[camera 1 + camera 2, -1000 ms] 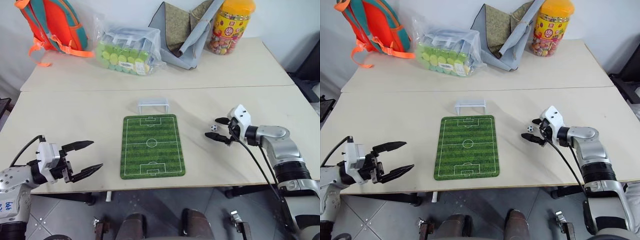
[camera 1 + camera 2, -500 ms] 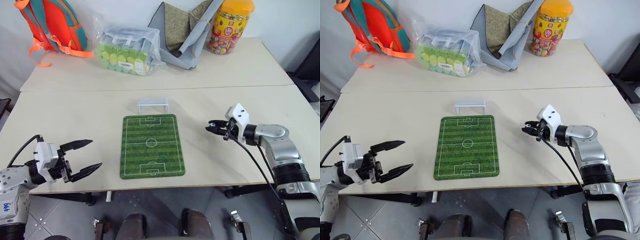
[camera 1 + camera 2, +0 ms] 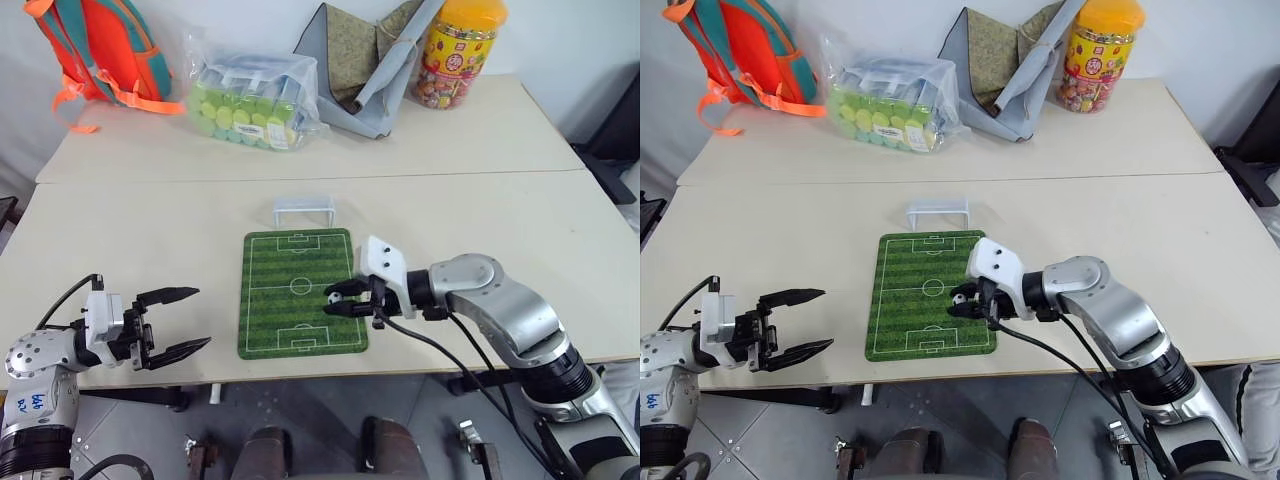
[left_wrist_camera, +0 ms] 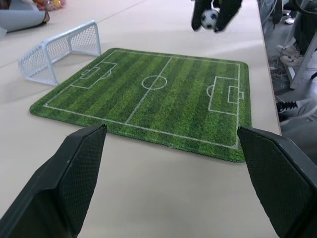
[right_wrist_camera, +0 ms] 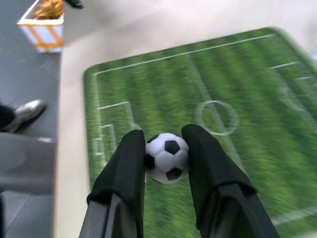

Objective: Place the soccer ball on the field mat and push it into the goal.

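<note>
Head cam: right end effector (image 3: 338,298) is clenched on the soccer ball (image 3: 332,296) and hangs over the right side of the field mat (image 3: 290,260), roughly level with the centre circle and a bit toward the near half. Ball is in the air, not on the mat. Goal (image 3: 306,210) stands on the surface just past the mat's far short edge, mouth facing the pitch. Left end effector (image 3: 180,321) is released, fingers spread wide, hovering over the surface well left of the mat, holding nothing.

Left wrist cam: mat lies flat, goal (image 4: 59,49) sits just off its far end, slightly apart from the edge. Right end effector's fingertips with the ball (image 4: 210,18) show above the mat's opposite long edge, clear gap beneath the ball.

Right wrist cam: ball (image 5: 167,156) is pinched squarely between both black fingers (image 5: 130,153), grass and the centre circle directly below.

Step, as I read it: transport under way, placement pending. Next move calls for lowering until the ball touches the mat, then opening gently so it doesn't roll away. Ideally shift toward the mat's centre line first, so the push runs straight along the pitch into the goal mouth. Ball is tiny and round, so a light, centred nudge is needed.
</note>
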Controlling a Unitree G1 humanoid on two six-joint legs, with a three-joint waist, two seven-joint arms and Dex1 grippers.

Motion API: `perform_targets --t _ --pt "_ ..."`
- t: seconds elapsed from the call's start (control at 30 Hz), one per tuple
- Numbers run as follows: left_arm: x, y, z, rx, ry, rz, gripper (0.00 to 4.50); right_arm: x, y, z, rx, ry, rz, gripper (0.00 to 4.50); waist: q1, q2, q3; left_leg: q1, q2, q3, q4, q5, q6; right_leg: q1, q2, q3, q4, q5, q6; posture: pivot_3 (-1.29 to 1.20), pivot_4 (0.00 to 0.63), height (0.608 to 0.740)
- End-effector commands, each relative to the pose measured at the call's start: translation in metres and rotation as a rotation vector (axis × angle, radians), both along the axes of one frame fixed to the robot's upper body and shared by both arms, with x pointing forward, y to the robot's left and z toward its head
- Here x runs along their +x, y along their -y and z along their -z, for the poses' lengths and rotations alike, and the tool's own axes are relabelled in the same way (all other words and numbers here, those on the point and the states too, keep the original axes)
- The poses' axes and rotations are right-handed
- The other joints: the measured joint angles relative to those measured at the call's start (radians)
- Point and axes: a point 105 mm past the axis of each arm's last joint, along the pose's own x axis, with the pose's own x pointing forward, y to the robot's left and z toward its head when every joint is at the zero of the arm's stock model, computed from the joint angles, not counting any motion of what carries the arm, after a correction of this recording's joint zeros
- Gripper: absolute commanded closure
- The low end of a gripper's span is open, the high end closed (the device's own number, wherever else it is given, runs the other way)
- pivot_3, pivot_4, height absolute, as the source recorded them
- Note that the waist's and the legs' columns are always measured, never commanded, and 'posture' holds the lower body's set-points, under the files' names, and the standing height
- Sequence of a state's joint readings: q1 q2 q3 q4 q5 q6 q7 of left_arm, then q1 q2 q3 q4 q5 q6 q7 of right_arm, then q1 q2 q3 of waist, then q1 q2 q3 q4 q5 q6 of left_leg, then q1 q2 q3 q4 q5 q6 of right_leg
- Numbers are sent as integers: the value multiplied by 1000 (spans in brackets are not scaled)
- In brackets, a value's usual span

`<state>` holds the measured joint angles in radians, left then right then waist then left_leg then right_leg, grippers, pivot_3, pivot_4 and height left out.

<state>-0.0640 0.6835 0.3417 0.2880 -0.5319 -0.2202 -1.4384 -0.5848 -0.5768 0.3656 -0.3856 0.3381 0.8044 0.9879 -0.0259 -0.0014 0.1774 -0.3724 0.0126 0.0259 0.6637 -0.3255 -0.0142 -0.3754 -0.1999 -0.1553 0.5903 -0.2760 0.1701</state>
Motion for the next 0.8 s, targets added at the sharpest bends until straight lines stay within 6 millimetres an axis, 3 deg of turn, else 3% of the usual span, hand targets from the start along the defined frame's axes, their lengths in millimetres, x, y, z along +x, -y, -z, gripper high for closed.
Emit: perform_targets --t 0.03,0.3,0.57,0.8 --pt "-11 -4 6 22 -6 22 0 -21 -30 13 -44 30 -151 3636 -2 0 0 0 0 0 0 0 0 0 0 0 0 0 0 0 150 740" --pt "-23 2 11 18 0 7 0 -22 -52 37 -89 29 -236 3636 -1 0 0 0 1 2 1 -1 0 -1 1 1 1 0 -1 0 150 740" --pt "-28 3 10 11 13 -29 0 -14 -52 44 -104 39 -245 3636 -2 0 0 1 2 2 0 -1 0 -1 1 1 1 0 -1 0 150 740" --pt "-26 5 7 5 22 -38 0 -2 -54 37 -82 67 -229 3636 -2 0 0 1 2 2 0 -1 0 -2 1 1 1 0 -1 0 150 740"
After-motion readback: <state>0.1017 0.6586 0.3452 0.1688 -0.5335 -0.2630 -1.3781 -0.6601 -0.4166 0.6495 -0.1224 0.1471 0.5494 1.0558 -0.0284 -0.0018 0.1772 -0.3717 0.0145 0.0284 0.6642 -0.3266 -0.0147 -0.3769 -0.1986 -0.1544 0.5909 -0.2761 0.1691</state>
